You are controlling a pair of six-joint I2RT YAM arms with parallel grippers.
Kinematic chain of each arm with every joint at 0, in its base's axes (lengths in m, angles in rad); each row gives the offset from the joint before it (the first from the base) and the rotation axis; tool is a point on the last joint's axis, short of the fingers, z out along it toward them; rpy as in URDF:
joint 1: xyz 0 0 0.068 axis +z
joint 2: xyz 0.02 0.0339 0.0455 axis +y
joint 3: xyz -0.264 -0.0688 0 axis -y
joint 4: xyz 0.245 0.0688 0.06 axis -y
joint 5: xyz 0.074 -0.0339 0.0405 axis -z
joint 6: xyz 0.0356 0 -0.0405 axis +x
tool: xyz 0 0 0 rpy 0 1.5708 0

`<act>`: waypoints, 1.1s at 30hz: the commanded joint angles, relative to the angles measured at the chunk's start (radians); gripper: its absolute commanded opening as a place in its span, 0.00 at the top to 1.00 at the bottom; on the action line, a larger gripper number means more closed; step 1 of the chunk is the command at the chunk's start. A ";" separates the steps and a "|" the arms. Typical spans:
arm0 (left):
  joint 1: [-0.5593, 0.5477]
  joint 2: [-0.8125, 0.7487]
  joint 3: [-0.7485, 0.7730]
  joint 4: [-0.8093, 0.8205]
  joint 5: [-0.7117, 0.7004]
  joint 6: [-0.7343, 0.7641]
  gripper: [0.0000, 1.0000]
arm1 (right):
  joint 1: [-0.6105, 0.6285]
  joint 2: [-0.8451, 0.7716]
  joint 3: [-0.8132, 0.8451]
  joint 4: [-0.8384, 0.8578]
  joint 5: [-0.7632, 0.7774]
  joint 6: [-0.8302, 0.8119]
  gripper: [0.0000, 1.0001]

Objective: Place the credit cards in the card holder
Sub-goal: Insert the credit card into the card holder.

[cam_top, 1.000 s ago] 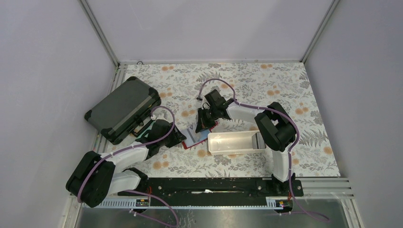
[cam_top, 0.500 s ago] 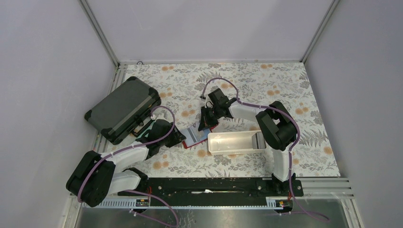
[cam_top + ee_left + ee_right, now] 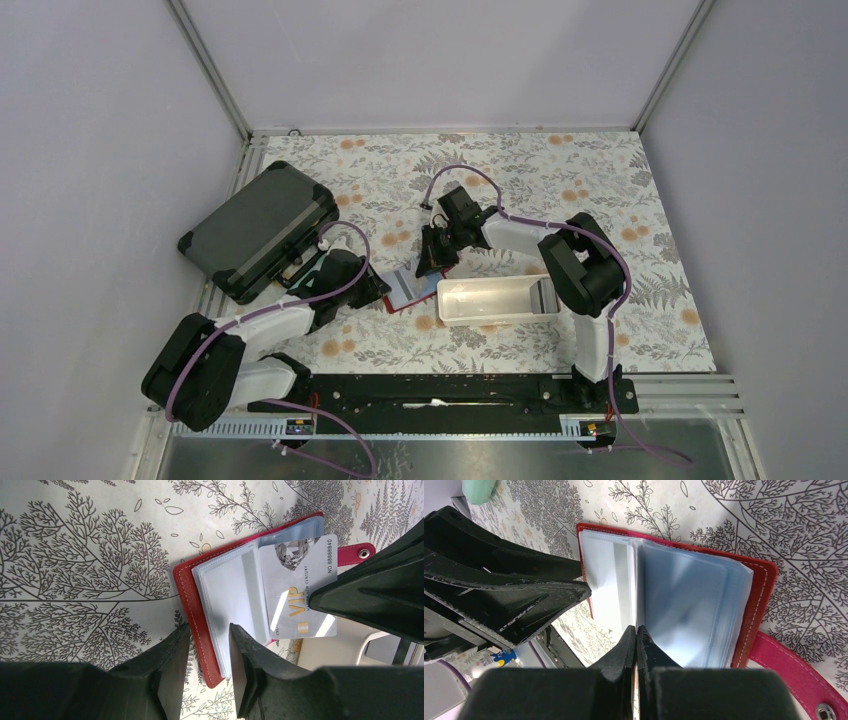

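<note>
- Top view: the small red leather-like folding card holder (image 3: 405, 293) lies open on the floral worktop (image 3: 600, 190), just beside the long white tray (image 3: 447, 300). The left end effector (image 3: 370, 290) sits at its 9 o'clock and the right end effector (image 3: 436, 256) at its 1 o'clock.
- Left wrist: the fingers are slightly spread over the holder's near edge, can't tell if they're pressing. The silver-grey plastic VIP card (image 3: 299, 592) overlaps the sleeves, long axis roughly 12–6.
- Right wrist: the fingers are pressed together, apparently pinching the card. The sleeves are at 12 o'clock from the tips, so I reckon the right arm finishes the push.
</note>
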 commanded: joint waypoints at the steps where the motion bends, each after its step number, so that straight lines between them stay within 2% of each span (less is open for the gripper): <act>1: 0.004 0.031 -0.004 -0.062 -0.053 0.033 0.62 | -0.004 -0.042 0.018 -0.006 -0.031 0.009 1.00; 33: 0.004 0.066 -0.007 -0.042 -0.043 0.037 0.66 | -0.002 -0.007 -0.049 0.045 -0.039 -0.004 1.00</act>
